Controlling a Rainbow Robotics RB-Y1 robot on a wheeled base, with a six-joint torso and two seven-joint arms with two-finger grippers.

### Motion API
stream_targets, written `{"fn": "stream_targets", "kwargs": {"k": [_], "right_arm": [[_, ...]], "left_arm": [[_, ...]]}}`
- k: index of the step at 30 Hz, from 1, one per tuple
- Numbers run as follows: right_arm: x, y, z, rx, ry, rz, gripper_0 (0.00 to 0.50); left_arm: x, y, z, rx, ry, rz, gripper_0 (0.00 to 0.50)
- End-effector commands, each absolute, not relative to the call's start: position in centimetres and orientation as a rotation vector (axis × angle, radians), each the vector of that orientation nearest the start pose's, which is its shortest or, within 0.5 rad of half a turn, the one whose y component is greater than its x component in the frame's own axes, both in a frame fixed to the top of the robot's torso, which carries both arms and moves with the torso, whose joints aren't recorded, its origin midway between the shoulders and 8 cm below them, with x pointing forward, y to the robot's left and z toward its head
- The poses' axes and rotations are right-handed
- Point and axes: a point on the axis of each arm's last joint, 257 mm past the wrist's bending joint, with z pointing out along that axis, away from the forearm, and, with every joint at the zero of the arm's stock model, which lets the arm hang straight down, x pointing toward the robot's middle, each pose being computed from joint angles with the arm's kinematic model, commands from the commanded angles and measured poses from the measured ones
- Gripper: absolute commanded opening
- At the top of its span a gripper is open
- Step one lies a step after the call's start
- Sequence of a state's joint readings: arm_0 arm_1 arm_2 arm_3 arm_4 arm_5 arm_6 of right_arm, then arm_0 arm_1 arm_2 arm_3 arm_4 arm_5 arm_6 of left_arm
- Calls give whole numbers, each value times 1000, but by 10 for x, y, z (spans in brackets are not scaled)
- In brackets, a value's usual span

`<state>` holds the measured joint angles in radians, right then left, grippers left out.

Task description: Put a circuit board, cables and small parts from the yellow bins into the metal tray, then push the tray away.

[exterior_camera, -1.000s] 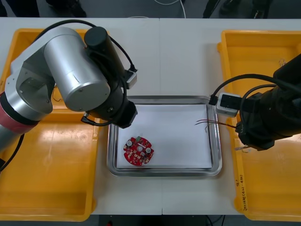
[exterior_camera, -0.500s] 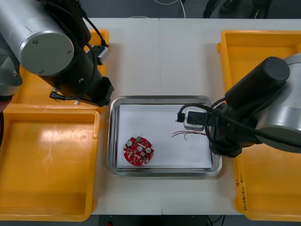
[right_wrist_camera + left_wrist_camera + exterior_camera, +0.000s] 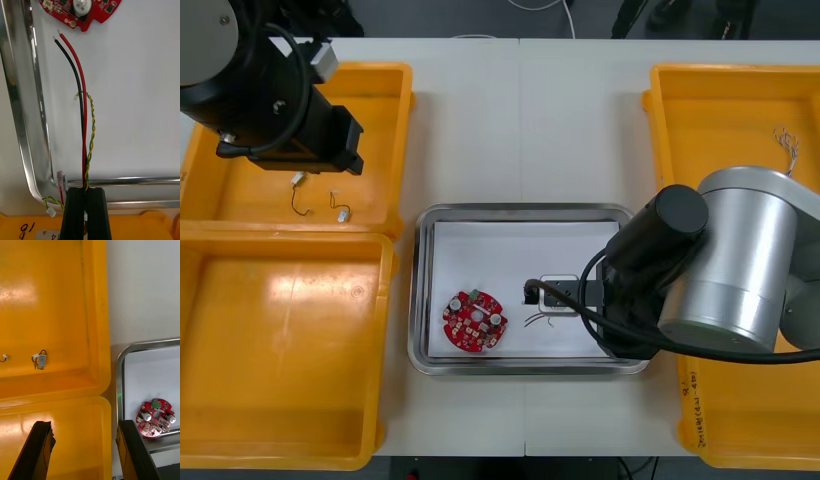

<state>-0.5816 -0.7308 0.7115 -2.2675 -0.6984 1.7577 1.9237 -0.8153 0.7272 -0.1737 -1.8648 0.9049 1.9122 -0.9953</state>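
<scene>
Your right claw (image 3: 86,190) grips the cables (image 3: 81,112) at the rim of the metal tray (image 3: 520,209).
It is clenched on a thin red wire, a black one and a twisted yellow-green pair. Their tips reach near the round red circuit board (image 3: 474,321) on the white inside. Lower until the limp wires lie flat, then let go. Farther off, your left claw (image 3: 84,427) hangs released above the yellow bin (image 3: 370,100) holding small metal parts (image 3: 340,208).

circuit board (image 3: 64,15): cut by right wrist view's edge | cables (image 3: 83,123): ends showing past right claw (image 3: 85,192)
</scene>
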Motion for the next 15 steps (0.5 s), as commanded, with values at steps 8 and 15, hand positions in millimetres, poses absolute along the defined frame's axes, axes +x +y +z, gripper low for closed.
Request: {"fn": "stream_targets", "kwargs": {"k": [8,15], "right_arm": [[356,-92,-265,-2058,1923,-288,0],[366,-80,-277,-2039,1894,-275,0]], "left_arm": [[500,277,-67,84,2627,-7,500],[504,297,-71,129,2653,-3,500]]}}
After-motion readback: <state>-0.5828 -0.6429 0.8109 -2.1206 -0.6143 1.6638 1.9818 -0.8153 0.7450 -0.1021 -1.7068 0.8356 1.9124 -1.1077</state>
